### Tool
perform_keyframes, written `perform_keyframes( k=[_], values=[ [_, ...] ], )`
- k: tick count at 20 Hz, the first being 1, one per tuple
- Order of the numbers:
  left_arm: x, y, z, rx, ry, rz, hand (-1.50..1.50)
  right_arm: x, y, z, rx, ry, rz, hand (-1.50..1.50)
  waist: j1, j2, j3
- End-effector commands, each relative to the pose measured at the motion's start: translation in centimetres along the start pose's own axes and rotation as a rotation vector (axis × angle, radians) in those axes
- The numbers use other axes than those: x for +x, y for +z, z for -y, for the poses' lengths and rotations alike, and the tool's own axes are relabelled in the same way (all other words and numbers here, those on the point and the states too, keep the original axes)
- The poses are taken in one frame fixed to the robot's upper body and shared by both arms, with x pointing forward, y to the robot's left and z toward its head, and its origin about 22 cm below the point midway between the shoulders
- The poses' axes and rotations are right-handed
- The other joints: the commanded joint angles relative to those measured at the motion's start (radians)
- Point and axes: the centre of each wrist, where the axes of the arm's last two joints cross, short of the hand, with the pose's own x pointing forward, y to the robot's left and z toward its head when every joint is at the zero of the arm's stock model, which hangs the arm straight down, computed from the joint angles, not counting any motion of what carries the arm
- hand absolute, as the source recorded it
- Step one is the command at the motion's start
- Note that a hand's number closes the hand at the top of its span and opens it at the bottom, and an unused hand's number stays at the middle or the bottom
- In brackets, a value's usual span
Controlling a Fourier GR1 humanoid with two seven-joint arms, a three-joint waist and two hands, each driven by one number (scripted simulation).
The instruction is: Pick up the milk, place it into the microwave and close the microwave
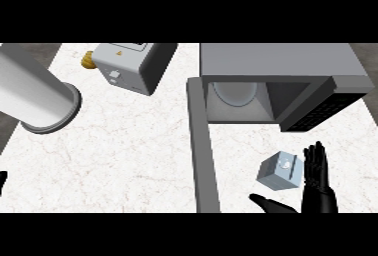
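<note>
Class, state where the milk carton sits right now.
The milk carton lies on the counter at lower right, just left of the open right hand, in front of the open microwave.

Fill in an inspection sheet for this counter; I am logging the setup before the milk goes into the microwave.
Surface: white marbled counter, its edges in view at left and top.
Job's things: milk carton lies on the counter in front of the microwave; the microwave door stands open and a round plate shows inside.
Clutter: grey boxy appliance at top left, a yellow object partly behind it; large white cylinder at left.
Hands: right hand open, straight fingers beside the carton's right side, thumb below it, not closed round it. Left hand barely shows at the left edge.
Cables: nothing seen.
Surroundings: dark floor beyond the counter's edges.
</note>
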Motion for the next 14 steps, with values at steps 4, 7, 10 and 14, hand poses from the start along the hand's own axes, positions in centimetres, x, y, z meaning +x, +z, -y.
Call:
perform_keyframes(
  k=[4, 7, 10, 14],
  values=[
    [0.2, 0.8, 1.1, 0.001, -0.024, 0.025, -1.5, -3.0, 0.4, 0.8, 0.014, 0.021, 0.004, -1.5, 0.002, 0.0, 0.0],
    [1.7, 0.1, -0.5, -0.005, 0.003, 0.022, -1.5, -3.0, -1.7, 1.6, -0.025, 0.027, -0.012, -1.5, 0.0, 0.0, 0.0],
    [0.4, 2.0, -0.5, 0.009, -0.01, 0.009, -1.5, -4.1, -2.5, 0.9, -0.11, 0.071, -0.029, -1.5, 0.006, -0.001, 0.0],
    [0.5, 1.6, -0.5, 0.027, -0.021, -0.001, -1.5, -6.7, -0.3, 4.7, -0.148, 0.168, -0.069, -1.5, 0.002, 0.0, 0.0]
  ],
)
